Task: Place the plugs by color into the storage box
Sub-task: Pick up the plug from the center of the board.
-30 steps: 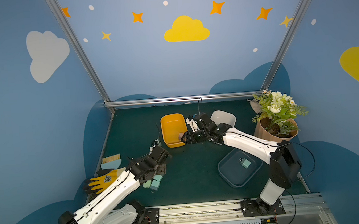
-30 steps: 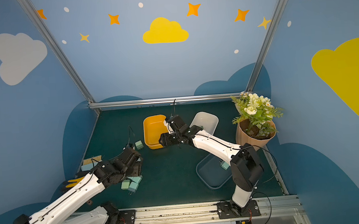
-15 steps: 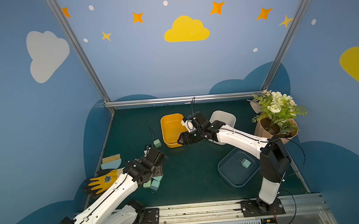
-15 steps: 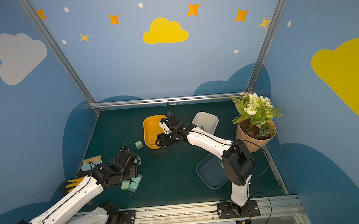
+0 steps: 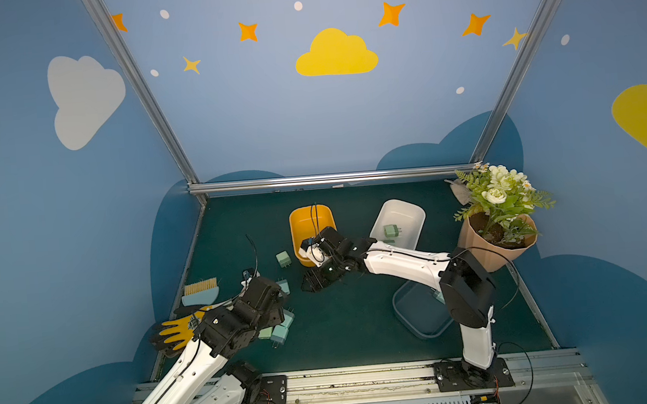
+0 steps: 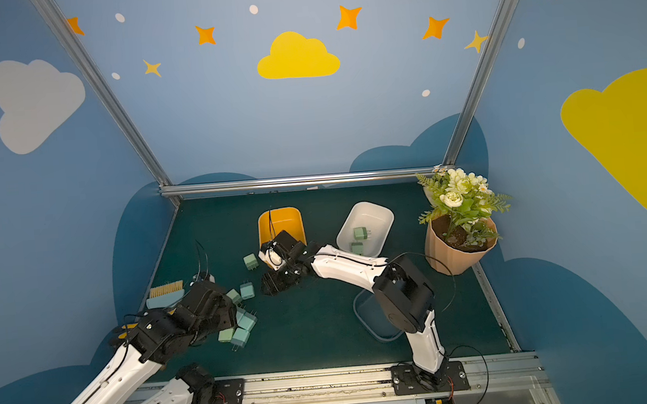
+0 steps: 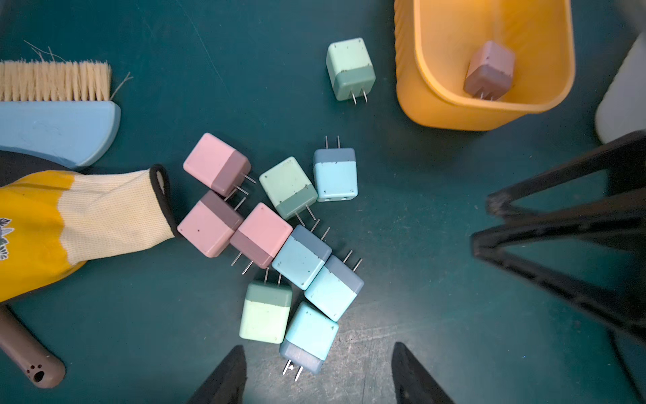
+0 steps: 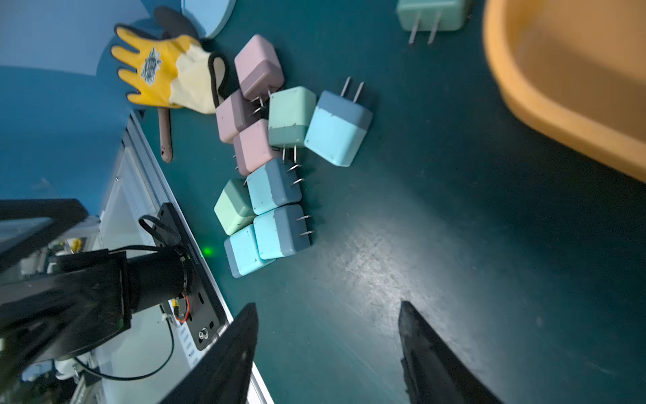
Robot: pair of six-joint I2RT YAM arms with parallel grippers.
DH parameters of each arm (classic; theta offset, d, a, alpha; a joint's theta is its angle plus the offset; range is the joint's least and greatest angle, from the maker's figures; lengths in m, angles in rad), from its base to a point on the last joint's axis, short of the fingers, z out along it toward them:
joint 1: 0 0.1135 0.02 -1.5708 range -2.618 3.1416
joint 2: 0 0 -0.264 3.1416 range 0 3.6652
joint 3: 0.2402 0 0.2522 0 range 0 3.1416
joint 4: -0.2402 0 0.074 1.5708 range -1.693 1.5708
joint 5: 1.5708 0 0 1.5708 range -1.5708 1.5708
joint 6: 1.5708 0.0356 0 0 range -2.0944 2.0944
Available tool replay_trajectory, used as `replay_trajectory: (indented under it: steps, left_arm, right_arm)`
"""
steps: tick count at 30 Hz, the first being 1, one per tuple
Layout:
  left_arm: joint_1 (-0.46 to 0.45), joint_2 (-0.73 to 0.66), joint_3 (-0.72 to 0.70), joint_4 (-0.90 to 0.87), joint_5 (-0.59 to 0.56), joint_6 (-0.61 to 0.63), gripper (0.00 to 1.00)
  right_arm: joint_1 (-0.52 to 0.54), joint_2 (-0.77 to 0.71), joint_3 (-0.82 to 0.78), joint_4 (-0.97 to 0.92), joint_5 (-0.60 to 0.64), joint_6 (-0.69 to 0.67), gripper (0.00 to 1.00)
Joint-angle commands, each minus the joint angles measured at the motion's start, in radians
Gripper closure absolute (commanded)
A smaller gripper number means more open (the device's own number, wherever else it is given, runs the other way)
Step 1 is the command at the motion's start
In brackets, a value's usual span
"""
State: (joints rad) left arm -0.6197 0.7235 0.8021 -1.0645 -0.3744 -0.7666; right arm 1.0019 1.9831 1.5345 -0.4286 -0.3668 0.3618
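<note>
Nearest the front rail, the left tool (image 7: 316, 356) hangs over the dark green table (image 5: 343, 327). Its two tips are spread with nothing between them, so it is released. Right under it lies the loose heap of plugs (image 7: 276, 241): three pink, two pale green and four teal, packed side against side with their prongs pointing every way. The teal plug (image 7: 309, 335) at the heap's near edge sits just ahead of the tips. A yellow work glove (image 7: 52, 224) touches the pink ones, and a bristle brush (image 7: 52, 105) lies just beyond the glove. Over by the right arm stands a dark blue bin (image 5: 417, 314), its inside mostly hidden.

Farther out, the right tool (image 8: 327, 314) hovers above bare table between the heap and the orange bin (image 7: 419, 105). Its tips are likewise apart and hold nothing. A lone green plug (image 7: 349, 68) lies just beside that bin, and one pink plug (image 7: 489, 71) rests inside it. Beyond, the white bin (image 5: 407, 212) holds two green plugs (image 6: 360, 232). A potted plant (image 5: 499, 201) fills the far right corner.

The plugs look like small, light, hard plastic cubes with smooth rounded sides, so probably a little slippery. They are best pinched squarely across two opposite flat faces of the body, not by the thin prongs. Inside the heap the neighbours touch, so an edge piece or the lone one gives the tips more room.
</note>
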Motion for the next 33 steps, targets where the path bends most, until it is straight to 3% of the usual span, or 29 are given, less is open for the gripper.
replay_trajectory:
  steps: [1,9,17,27,33]
  left_arm:
    - [0.004,-0.020,0.035,-0.084,-0.014,-0.036,0.33]
    - [0.004,-0.080,0.036,-0.089,-0.030,-0.024,0.34]
    - [0.003,-0.086,0.011,-0.048,0.000,0.002,0.34]
    - [0.005,-0.047,-0.001,-0.005,0.060,0.042,0.34]
    - [0.003,-0.031,-0.020,0.034,0.073,0.052,0.34]
  right_arm:
    - [0.035,0.056,0.085,0.002,0.070,-0.078,0.34]
    - [0.059,0.240,0.277,-0.045,0.171,-0.050,0.32]
    - [0.076,0.425,0.481,-0.110,0.193,0.023,0.32]
    - [0.101,0.550,0.591,-0.120,0.250,-0.011,0.31]
    - [0.107,0.566,0.601,-0.252,0.314,-0.060,0.32]
